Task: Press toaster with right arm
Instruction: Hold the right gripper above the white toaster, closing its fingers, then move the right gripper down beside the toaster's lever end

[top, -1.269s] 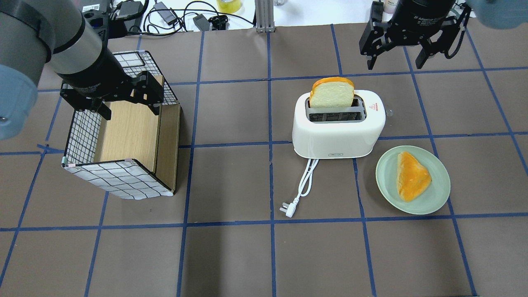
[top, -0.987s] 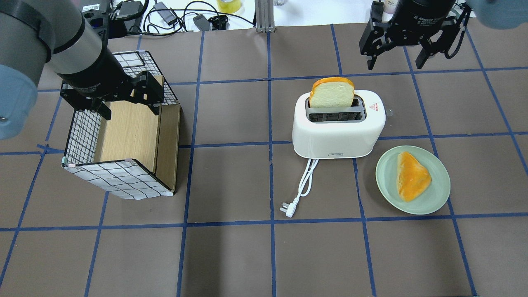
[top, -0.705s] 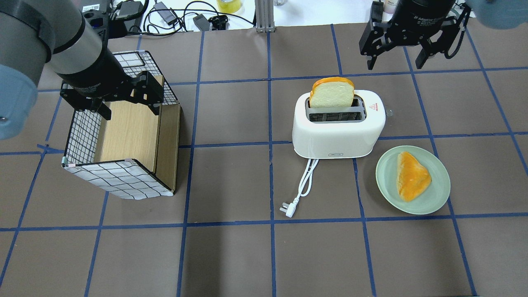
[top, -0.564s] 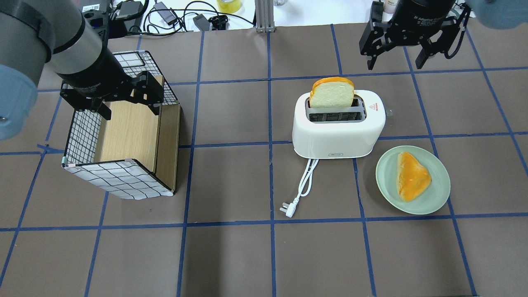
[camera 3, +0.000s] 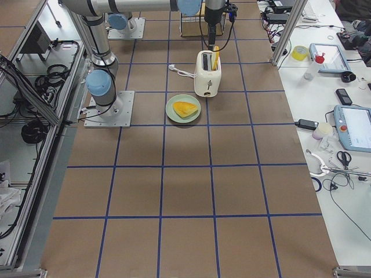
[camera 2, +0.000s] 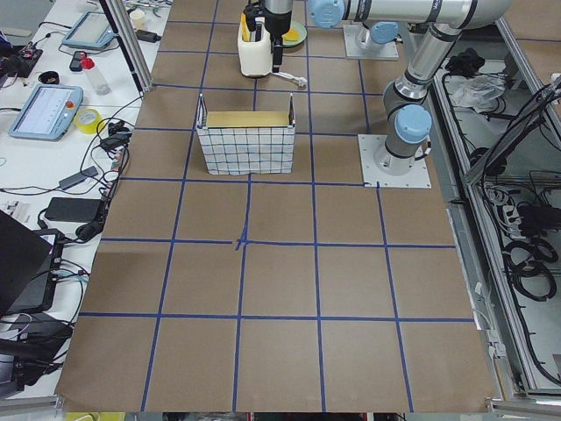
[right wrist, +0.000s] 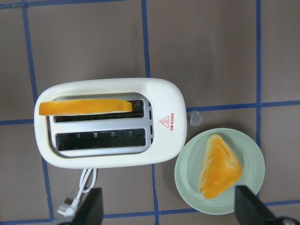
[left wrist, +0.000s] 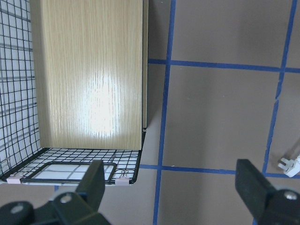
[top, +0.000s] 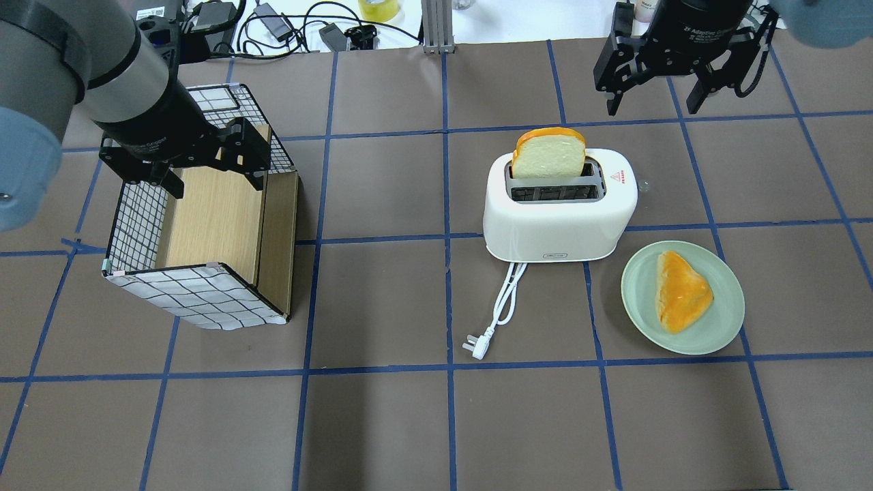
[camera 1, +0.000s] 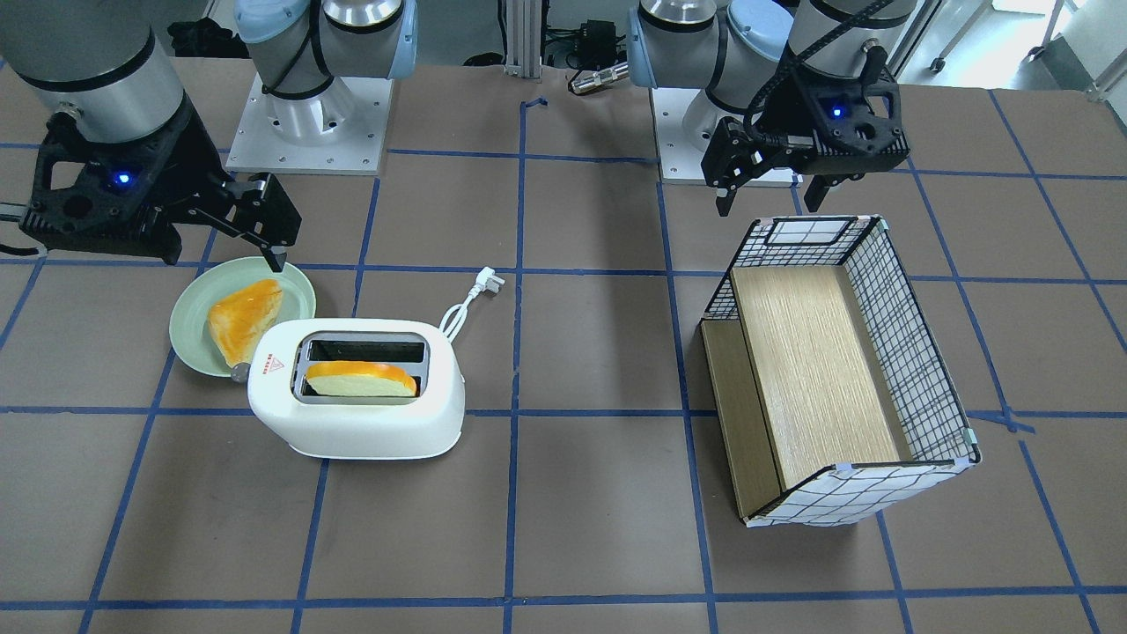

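Note:
The white toaster (top: pixel 559 218) stands mid-table with its cord and plug (top: pixel 477 344) trailing toward the front. It also shows in the front view (camera 1: pixel 352 423) and in the right wrist view (right wrist: pixel 108 122). A bread slice (top: pixel 549 155) stands raised in its far slot. A small clear knob (top: pixel 643 184) sticks out at its right end. My right gripper (top: pixel 653 102) is open and empty, high above the table beyond the toaster's right end. My left gripper (top: pixel 215 181) is open and empty over the basket.
A checked wire basket (top: pixel 198 300) with a wooden liner lies at the left. A green plate (top: pixel 723 273) with an orange-crusted bread piece (top: pixel 682 290) sits right of the toaster's front. Cables and tools lie along the far edge.

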`<state>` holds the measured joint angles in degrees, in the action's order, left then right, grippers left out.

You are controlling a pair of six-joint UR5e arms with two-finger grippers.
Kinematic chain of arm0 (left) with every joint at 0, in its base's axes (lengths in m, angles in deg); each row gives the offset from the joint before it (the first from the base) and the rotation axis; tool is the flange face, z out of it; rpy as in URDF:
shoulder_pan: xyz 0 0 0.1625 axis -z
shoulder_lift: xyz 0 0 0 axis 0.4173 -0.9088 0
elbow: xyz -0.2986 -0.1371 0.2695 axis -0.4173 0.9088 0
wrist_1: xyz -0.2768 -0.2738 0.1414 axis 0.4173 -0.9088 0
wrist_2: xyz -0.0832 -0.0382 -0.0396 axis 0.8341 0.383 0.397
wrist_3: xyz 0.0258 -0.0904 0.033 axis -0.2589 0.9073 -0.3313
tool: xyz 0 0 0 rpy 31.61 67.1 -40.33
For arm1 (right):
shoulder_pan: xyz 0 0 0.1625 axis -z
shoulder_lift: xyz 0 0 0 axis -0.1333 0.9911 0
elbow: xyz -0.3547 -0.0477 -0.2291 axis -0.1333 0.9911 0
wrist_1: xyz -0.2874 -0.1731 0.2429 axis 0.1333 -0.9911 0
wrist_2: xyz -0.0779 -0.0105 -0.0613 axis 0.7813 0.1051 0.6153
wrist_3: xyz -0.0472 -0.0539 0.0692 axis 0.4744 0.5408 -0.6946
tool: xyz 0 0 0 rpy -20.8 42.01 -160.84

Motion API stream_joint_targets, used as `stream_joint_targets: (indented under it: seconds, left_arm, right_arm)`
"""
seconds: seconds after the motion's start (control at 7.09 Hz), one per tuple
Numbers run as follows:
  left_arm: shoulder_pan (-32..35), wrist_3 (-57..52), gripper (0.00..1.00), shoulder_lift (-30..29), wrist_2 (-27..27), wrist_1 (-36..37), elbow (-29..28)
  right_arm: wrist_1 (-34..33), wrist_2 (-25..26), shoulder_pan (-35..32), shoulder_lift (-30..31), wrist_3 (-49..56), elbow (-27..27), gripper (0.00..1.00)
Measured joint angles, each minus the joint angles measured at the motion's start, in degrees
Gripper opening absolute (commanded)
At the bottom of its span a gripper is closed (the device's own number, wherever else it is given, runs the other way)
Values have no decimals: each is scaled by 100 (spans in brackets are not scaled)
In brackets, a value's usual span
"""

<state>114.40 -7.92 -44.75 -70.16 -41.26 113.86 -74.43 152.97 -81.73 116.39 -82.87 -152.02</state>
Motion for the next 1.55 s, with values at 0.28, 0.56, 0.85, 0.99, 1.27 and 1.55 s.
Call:
stream_joint_targets:
  seconds: [0.28,0.56,0.85,0.99,1.27,1.55]
  left_arm:
    - [3,0,100,0,0,0,0]
    - [1,0,100,0,0,0,0]
    - [0,0,100,0,0,0,0]
    - [0,0,100,0,0,0,0]
    - [0,0,100,0,0,0,0]
    - [0,0,100,0,0,-2,0]
  right_arm:
    - [-13,38,0,0,0,0,100]
    - [-33,47,6,-3,13,2,83]
    - [-57,45,118,-13,236,7,38]
    - [-78,20,251,-22,602,-4,22]
    - [-96,-167,754,-142,1458,-48,11]
    - [-110,-630,1228,-387,2112,-87,8]
